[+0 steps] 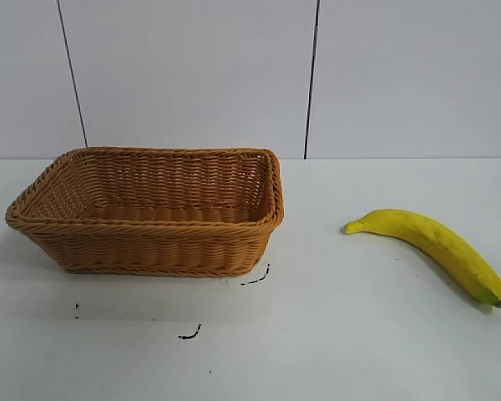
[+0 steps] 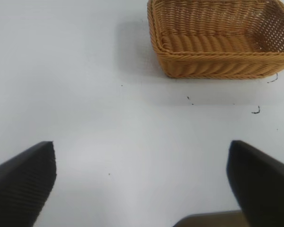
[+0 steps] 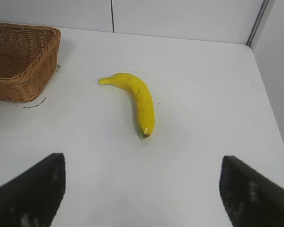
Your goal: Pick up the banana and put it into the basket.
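Note:
The yellow banana (image 1: 434,247) lies flat on the white table at the right; it also shows in the right wrist view (image 3: 136,100). The tan woven basket (image 1: 150,251) stands at the left, empty, and shows in the left wrist view (image 2: 217,68) and in the right wrist view (image 3: 19,85). My right gripper (image 3: 142,189) is open and empty, some way short of the banana. My left gripper (image 2: 141,182) is open and empty over bare table, well apart from the basket. Neither gripper shows in the exterior view.
Small black marks (image 1: 192,332) dot the table in front of the basket. A white panelled wall (image 1: 192,75) rises behind the table. The table's edge (image 3: 270,113) runs well to the right of the banana in the right wrist view.

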